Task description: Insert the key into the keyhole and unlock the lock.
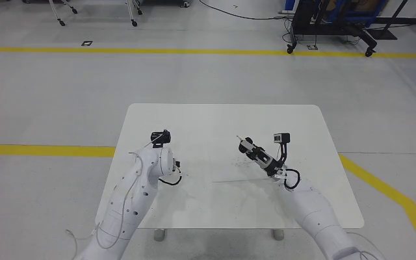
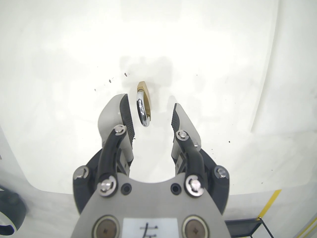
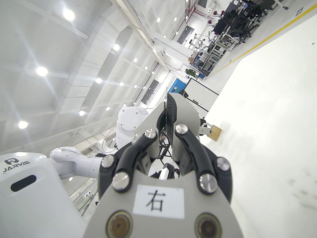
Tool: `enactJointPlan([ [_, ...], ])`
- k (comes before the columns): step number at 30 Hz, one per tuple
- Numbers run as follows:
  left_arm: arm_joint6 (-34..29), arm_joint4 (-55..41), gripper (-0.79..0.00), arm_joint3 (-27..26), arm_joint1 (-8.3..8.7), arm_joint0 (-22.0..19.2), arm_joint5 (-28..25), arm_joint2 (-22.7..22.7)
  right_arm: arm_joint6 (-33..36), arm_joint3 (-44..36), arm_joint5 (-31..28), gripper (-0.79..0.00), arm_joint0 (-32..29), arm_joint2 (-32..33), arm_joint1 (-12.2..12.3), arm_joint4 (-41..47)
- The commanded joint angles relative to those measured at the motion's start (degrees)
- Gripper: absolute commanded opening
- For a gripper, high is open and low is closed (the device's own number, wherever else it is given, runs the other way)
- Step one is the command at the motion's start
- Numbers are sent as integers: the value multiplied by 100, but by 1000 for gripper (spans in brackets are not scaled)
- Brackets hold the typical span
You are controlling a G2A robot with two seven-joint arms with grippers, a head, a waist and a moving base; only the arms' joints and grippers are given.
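A brass padlock (image 2: 146, 94) with a chrome shackle (image 2: 141, 107) stands on edge on the white table (image 1: 214, 120). My left gripper (image 2: 150, 102) is open around it, one finger (image 2: 125, 115) close to the shackle and the other finger (image 2: 179, 121) farther off. In the top view this gripper (image 1: 160, 138) sits over the table's left part and covers the lock. My right gripper (image 1: 243, 143) hovers right of centre, shut on a thin flat key (image 3: 165, 97) whose tip (image 1: 238, 137) points up and away. From the right wrist view the padlock (image 3: 216, 133) shows on the table beyond.
The table's rounded edges lie close to both arms' bases. A thin line (image 1: 237, 180) marks the tabletop near the right arm. Yellow floor tape (image 1: 195, 50) and wheeled carts (image 1: 331, 26) are far behind the table.
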Motion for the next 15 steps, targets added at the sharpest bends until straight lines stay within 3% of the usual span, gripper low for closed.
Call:
enactJointPlan([
  [1,19,53,-486,42,-5,5,19,9,0,0,0,-785,0,0,0,0],
  [3,19,62,-502,47,-11,4,21,9,0,0,0,-785,0,0,0,0],
  [4,12,75,-545,50,-14,2,9,13,0,0,0,-785,0,0,0,0],
  [6,7,89,-739,45,-18,0,-12,14,0,0,0,-785,0,0,0,0],
  [7,8,85,-785,29,-20,1,-49,15,0,0,0,-785,0,0,0,0],
  [15,-1,112,-785,-170,-11,16,-462,-17,0,0,0,-785,0,0,0,0],
])
